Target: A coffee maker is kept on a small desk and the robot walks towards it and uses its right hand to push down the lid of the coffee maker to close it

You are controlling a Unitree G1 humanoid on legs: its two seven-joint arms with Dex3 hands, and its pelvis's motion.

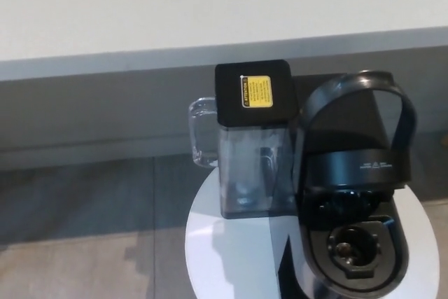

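A black coffee maker (353, 243) stands on a small round white desk (231, 260) at the lower right of the head view. Its lid (360, 162) is raised, with the arched handle (353, 92) standing up behind it, and the round brew chamber (355, 251) lies uncovered below. On the machine's left sits its clear water tank (253, 169), which has a black top (253, 94) with a yellow label and a clear handle (201, 131). Neither of my hands shows in the picture.
A white wall with a grey baseboard (105, 103) runs behind the desk. Grey tiled floor (84, 243) lies to the left of the desk. The desk's lower part runs out of the picture.
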